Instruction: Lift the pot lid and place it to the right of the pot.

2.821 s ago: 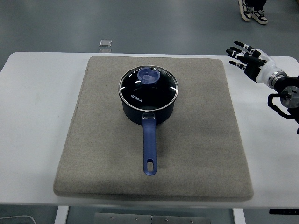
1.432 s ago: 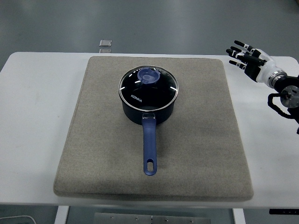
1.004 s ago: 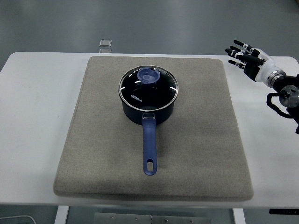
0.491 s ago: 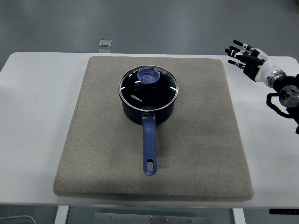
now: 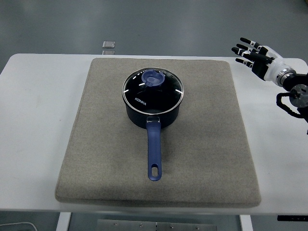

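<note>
Right hand (image 5: 257, 57), fingers (image 5: 243, 50) splayed and empty, well clear of the pot lid (image 5: 153, 90): you bring the fingertips down around its blue knob (image 5: 153, 78), then lift straight up

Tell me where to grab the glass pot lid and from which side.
Take the glass pot lid by its round blue knob, coming straight down from above. The knob stands up at the lid's centre, and the flat steel-rimmed glass likely offers no other hold. The open right hand is nearest.
</note>
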{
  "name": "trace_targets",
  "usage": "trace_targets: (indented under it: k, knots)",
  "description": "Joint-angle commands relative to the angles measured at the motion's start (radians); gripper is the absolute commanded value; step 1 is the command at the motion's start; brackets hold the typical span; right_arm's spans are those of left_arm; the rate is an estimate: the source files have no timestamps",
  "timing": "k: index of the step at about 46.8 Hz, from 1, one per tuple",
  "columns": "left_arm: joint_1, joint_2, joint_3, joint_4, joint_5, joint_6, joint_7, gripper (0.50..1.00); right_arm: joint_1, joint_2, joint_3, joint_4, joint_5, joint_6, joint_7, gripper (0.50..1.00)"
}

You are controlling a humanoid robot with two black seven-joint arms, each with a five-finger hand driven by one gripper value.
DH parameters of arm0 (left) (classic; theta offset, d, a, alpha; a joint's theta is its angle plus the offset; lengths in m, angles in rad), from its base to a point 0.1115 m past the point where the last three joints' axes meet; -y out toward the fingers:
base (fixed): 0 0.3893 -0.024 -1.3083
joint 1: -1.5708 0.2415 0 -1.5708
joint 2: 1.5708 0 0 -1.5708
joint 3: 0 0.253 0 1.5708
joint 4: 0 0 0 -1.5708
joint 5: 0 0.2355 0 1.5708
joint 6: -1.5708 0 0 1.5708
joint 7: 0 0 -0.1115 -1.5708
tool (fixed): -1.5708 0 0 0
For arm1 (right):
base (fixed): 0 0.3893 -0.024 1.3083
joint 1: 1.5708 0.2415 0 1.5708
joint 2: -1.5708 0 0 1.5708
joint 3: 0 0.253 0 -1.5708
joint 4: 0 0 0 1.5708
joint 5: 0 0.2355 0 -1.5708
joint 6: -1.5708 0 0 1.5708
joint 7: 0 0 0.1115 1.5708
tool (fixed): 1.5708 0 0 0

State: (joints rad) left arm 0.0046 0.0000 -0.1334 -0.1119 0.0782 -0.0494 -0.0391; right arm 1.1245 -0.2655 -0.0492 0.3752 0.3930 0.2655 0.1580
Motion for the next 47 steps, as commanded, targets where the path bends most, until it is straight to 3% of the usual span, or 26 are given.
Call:
trace_targets:
  k: [1,16,47]
  knots:
    - [0.0,0.0,0.0,0.0,0.0,-0.001,0.001,1.0,0.008,-0.008,-0.001,-0.001,0.0,0.005,0.0,0.901]
    - [0.0,0.0,0.0,0.0,0.0,0.0,-0.001,1.0,0.023,-0.014,-0.001,-0.001,0.0,0.003,-0.002,0.901]
    - [0.0,0.0,0.0,0.0,0.0,0.0,0.001,1.0,0.02,-0.008,0.003,-0.001,0.001,-0.06,-0.002,0.901]
